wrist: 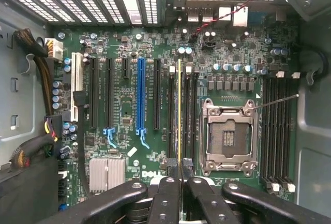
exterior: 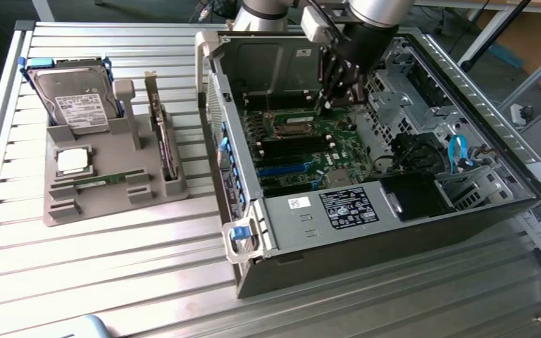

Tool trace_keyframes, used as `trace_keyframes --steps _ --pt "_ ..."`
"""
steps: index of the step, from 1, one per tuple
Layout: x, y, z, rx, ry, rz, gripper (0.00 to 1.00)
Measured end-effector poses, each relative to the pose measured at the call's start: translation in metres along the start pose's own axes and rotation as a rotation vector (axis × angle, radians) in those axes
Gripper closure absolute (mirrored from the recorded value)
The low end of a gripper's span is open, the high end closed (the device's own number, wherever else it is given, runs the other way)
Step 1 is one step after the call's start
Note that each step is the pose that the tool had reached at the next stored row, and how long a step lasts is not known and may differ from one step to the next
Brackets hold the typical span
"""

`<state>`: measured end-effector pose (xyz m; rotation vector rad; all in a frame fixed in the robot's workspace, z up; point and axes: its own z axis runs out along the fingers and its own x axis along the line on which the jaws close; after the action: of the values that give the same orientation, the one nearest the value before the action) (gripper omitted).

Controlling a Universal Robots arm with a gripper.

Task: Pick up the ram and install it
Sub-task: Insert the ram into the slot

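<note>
My gripper [wrist: 179,169] is shut on the ram [wrist: 179,110]. The stick appears edge-on as a thin yellow-green line. It hangs over the black memory slots [wrist: 186,115] just beside the silver processor socket [wrist: 227,136]. From the exterior view the gripper [exterior: 334,95] reaches down into the open computer case [exterior: 346,204], above the motherboard [exterior: 299,151]. A second green stick [exterior: 96,181] lies flat in the grey holder [exterior: 64,211] on the exterior view's left.
The holder also carries a hard drive [exterior: 78,98], a square silver processor chip [exterior: 73,160] and an upright dark expansion card [exterior: 163,134]. More memory slots [wrist: 276,125] lie beyond the socket. Cable bundles [wrist: 36,79] and a drive cage [exterior: 270,63] crowd the case.
</note>
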<state>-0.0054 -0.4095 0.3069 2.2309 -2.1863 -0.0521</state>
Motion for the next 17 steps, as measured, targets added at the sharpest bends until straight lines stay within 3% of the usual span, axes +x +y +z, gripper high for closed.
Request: trace_keyframes --steps 17 --pt "0.0 -0.0004 0.0107 0.0 0.0001 0.0 0.88"
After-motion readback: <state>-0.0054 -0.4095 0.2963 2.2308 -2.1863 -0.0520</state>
